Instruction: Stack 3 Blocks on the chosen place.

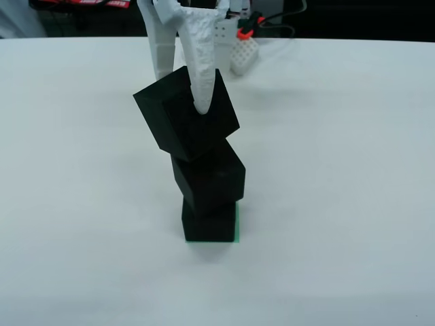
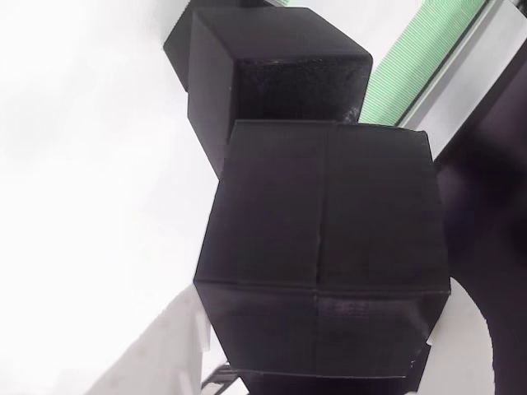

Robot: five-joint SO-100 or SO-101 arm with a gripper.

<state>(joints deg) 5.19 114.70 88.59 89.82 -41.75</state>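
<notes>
Two blocks are down on the green square point(image 1: 237, 224): the bottom block point(image 1: 209, 223) sits on the patch, the middle block point(image 1: 209, 178) on it, twisted and overhanging. Now the top block point(image 1: 185, 112), tilted hard, one corner touching the middle one, is pinched in the white gripper point(image 1: 183, 92) (the near finger runs down its face). Last step: level it, seat it, let go. Looks wobbly!

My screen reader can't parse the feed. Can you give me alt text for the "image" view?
A white pincer grips the top block, tilted, above two more black blocks: the middle block sits skewed on the bottom block, which rests on the green square. All stand on a white table.
</notes>
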